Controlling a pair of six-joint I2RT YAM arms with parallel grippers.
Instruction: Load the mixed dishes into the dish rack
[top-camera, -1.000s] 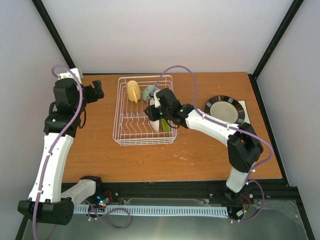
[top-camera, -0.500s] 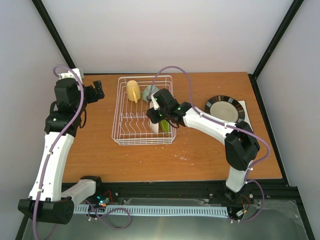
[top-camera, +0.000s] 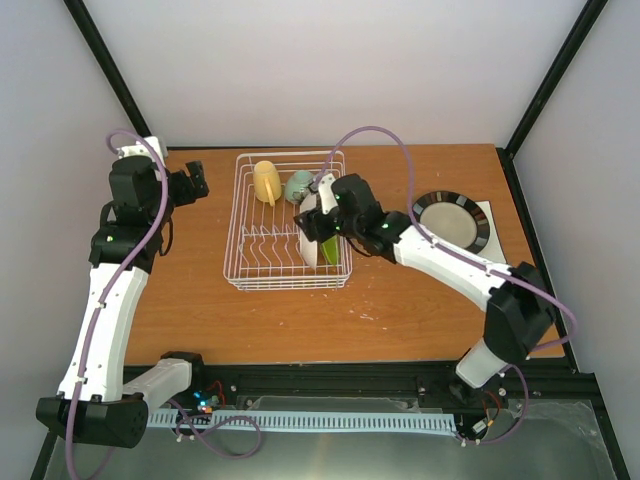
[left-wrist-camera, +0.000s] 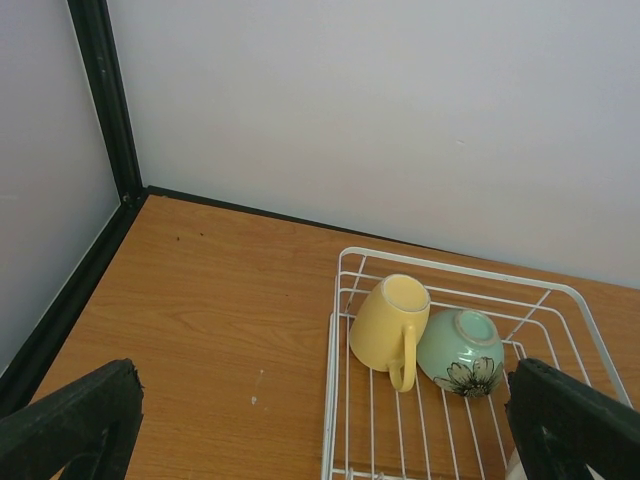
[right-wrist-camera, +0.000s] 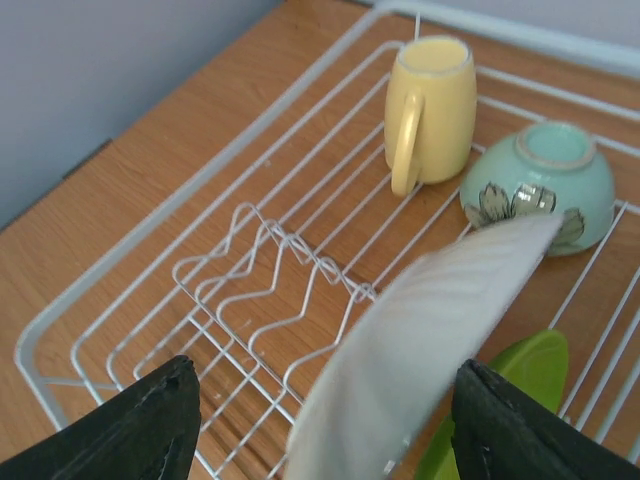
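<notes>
Plates (top-camera: 312, 248) fill the dish rack's (top-camera: 285, 287) right; left prongs (top-camera: 265, 245) free.

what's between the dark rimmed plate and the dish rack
nothing on the table lies between the dark-rimmed plate and the dish rack; only the right arm's forearm spans that gap. the rack's right end already holds a pale plate and a lime-green plate; prongs further left are free

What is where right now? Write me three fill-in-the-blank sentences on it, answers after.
The cup beside the mint bowl in the dish rack is ____.
That bowl lies upside ____.
The gripper above the rack is the robot's ____ one.
Missing: yellow; down; right.
</notes>
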